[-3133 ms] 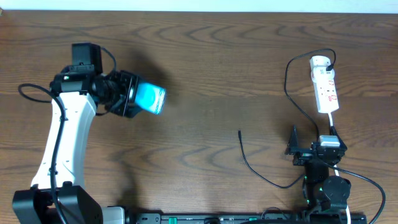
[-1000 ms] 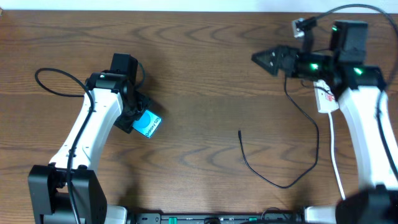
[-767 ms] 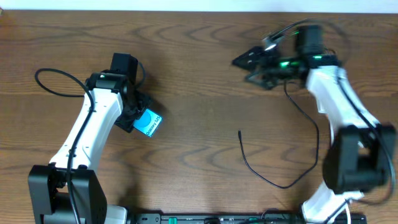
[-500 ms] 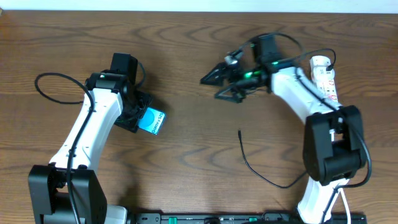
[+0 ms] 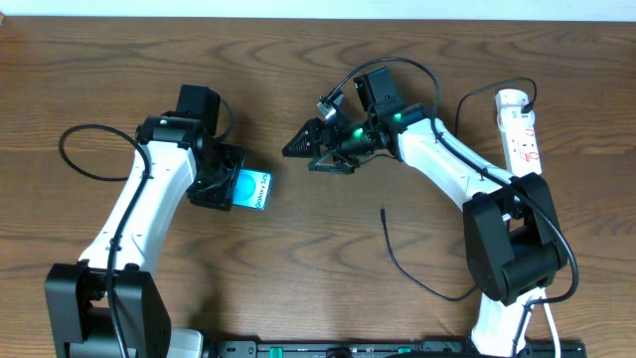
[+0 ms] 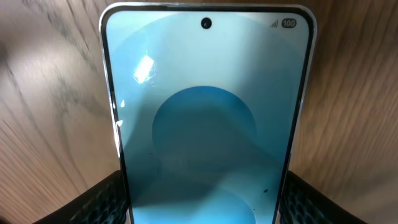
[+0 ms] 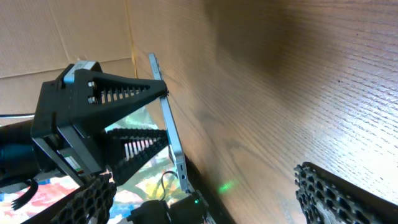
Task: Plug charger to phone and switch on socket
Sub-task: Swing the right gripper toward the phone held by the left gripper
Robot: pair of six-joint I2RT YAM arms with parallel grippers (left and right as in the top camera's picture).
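Observation:
My left gripper is shut on the phone, a teal screen with a white band at its right end, held left of the table's middle. In the left wrist view the phone fills the frame between the fingers. My right gripper is open and empty, pointing left, a short way right of the phone. The right wrist view shows its spread fingers and the phone edge-on. The charger, a thin black cable, lies on the table with its plug tip below the right arm. The white socket lies at the far right.
The wooden table carries everything. The charger cable loops down and up to the socket's top end. A thick black robot cable curls beside the left arm. The right arm's base stands at the lower right.
The right arm has swung left from the socket side across the table towards the phone. The left gripper has shifted the phone slightly towards the near edge and turned it.

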